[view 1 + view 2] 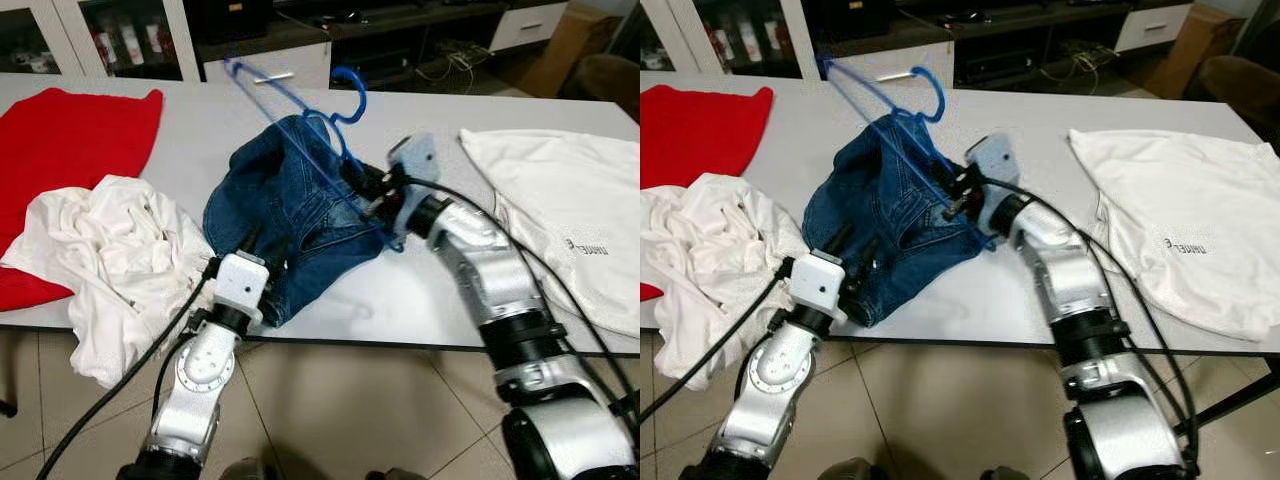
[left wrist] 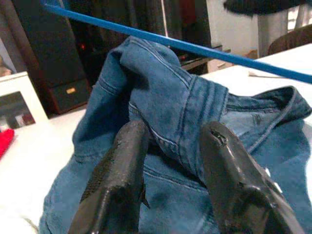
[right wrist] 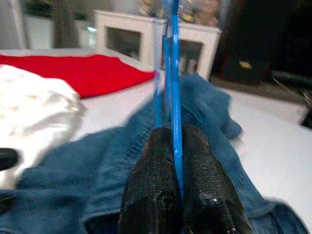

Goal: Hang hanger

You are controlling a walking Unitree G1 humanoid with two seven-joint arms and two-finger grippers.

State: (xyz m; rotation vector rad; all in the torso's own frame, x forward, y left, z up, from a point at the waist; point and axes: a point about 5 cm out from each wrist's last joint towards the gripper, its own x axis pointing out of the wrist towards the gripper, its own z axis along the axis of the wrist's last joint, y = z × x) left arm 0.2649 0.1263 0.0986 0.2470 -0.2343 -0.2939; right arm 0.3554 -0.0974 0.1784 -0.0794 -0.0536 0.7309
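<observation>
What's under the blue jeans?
The jeans lie on the white table, and the blue hanger is held above them. The right gripper pinches the hanger.

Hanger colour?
Blue; the hanger shows best in the left eye view.

blue hanger (image 1: 300, 105) | tilted up | above jeans (image 1: 290, 215) | in right gripper
</observation>
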